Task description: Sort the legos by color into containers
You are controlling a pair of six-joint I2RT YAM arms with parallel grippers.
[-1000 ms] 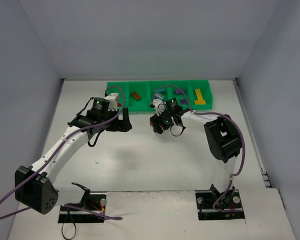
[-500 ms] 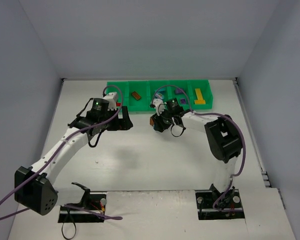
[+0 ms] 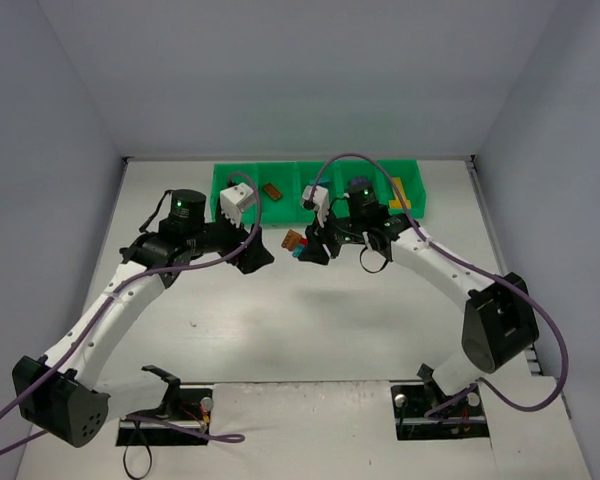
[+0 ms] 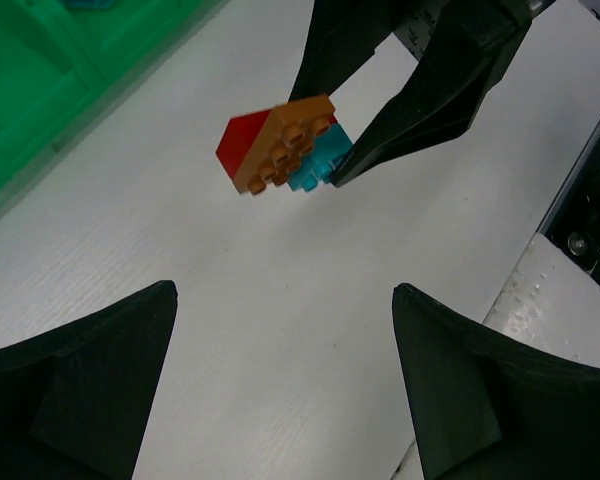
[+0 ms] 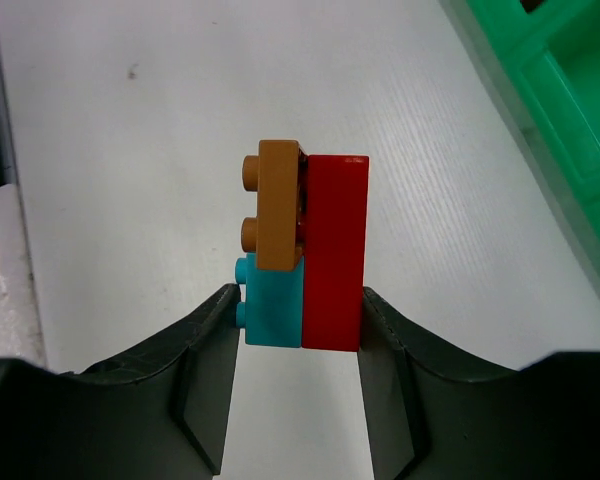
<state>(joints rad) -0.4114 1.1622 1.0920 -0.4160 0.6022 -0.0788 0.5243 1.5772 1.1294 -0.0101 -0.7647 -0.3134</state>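
Note:
Three legos are stuck together as one stack (image 5: 302, 250): a long red brick, a brown brick and a cyan brick. My right gripper (image 5: 300, 310) is shut on this stack, one finger on the red side and one on the cyan side. From above, the stack (image 3: 296, 242) hangs just in front of the green containers tray (image 3: 280, 212). My left gripper (image 3: 264, 253) stands open to the left of it with nothing between its fingers. The left wrist view shows the stack (image 4: 280, 150) ahead of the open left gripper (image 4: 284, 292), apart from it.
The tray holds a brown brick (image 3: 271, 191) and a yellow brick (image 3: 398, 195); the arms hide part of the other compartments. The tray edge shows in the left wrist view (image 4: 40, 90) and the right wrist view (image 5: 560, 90). Grey walls enclose the table.
My right gripper has closed on the brick stack and carried it slightly left, the arm stretching out. My left gripper has swung right to face the stack.

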